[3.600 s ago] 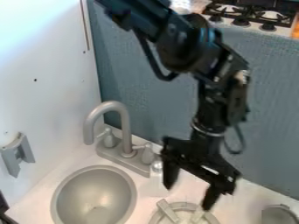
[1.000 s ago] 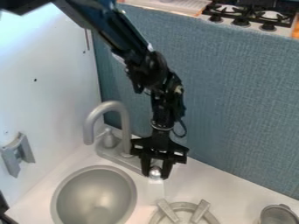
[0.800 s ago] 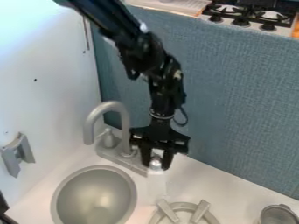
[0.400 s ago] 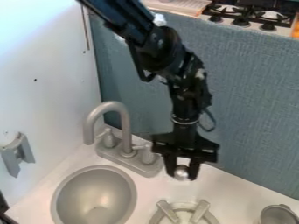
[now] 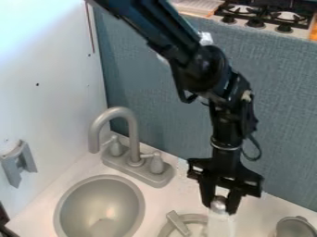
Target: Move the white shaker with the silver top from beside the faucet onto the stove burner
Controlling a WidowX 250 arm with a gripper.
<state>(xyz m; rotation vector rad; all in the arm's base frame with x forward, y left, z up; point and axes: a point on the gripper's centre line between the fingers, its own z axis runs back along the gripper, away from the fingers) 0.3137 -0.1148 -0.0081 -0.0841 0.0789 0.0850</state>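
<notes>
Camera view: the gripper's (image 5: 219, 206) fingers were drawn in around the silver top of a pale bottle (image 5: 220, 223) at bottom right of centre. A burner ring (image 5: 166, 228) lay just left of it, a metal cup (image 5: 296, 227) at lower right.

Bottle (image 5: 221, 223): pale, translucent-looking body, rounded shiny silver cap. Roughly upright, cap up. Cap sits between the fingertips of the black gripper (image 5: 219, 208), gripped. Located lower right of center, overlapping the right part of the gray burner ring (image 5: 194, 217). Base cut off by bottom edge; can't tell if it touches the counter (image 5: 260, 210). Contents unclear.
</notes>
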